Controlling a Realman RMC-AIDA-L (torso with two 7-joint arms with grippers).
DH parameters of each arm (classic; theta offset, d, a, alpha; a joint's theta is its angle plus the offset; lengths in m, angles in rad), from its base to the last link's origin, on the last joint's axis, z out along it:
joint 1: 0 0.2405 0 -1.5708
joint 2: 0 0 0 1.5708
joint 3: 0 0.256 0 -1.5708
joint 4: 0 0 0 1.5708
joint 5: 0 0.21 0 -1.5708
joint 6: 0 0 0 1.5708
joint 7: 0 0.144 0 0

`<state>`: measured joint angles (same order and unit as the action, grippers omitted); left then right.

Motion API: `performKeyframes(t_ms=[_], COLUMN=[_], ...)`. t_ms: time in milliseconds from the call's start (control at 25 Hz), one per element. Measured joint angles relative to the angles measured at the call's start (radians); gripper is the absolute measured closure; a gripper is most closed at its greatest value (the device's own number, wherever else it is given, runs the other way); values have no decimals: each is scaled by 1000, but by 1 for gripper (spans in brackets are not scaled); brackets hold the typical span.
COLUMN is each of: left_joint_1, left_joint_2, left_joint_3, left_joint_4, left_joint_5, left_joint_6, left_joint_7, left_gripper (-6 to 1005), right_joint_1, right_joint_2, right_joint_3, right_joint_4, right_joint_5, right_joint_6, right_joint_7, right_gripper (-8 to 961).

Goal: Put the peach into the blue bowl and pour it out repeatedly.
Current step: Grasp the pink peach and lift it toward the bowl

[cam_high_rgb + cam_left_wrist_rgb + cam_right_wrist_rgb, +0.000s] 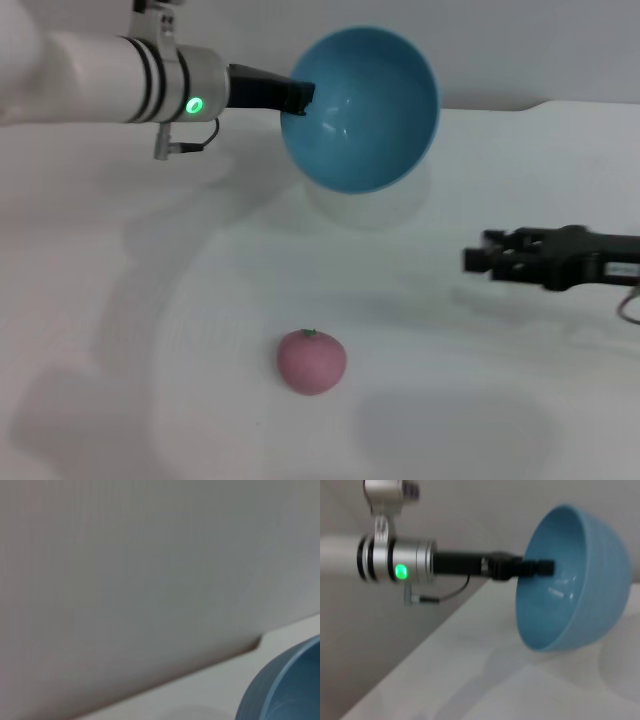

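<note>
Nearest us, the peach sits alone on the white table, out of the bowl. Farther back on our right, the right end effector hovers low and holds nothing; it is partly open. Farthest, our left end effector pinches the rim of the blue bowl, lifted and tipped on its side, mouth toward us.

Soft, even light from above; my arms cast faint shadows on the table. My left wrist view is blurred.
</note>
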<state>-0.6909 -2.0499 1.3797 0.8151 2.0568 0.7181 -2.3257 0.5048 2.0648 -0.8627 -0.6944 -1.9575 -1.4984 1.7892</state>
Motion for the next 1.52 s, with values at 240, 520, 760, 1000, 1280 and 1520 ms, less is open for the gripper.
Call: performKeyframes(t_ms=[240, 520, 760, 1000, 1280, 1520], left_joint_1=[7, 95, 160, 158, 143, 137], left_joint_2=[29, 63, 56, 49, 40, 38], left_joint_3=[-217, -376, -415, -403, -403, -403], left_joint_4=[9, 104, 162, 158, 163, 164], left_joint_5=[129, 231, 231, 243, 268, 269], left_joint_6=[277, 478, 509, 517, 527, 528], left_joint_7=[-60, -193, -208, -211, -219, -219], left_gripper=[999, 999, 1000, 1000, 1000, 1000], right_joint_1=[80, 158, 195, 200, 179, 180], right_joint_2=[6, 14, 20, 21, 26, 26], right_joint_3=[-174, -445, -640, -902, -1221, -1295], right_joint_4=[37, 44, 38, 9, -47, -46], right_joint_5=[-6, 3, 82, 209, 282, 312], right_joint_6=[75, 183, 245, 412, 731, 806], right_joint_7=[0, 7, 14, 10, 14, 14], right_gripper=[410, 419, 426, 433, 442, 449])
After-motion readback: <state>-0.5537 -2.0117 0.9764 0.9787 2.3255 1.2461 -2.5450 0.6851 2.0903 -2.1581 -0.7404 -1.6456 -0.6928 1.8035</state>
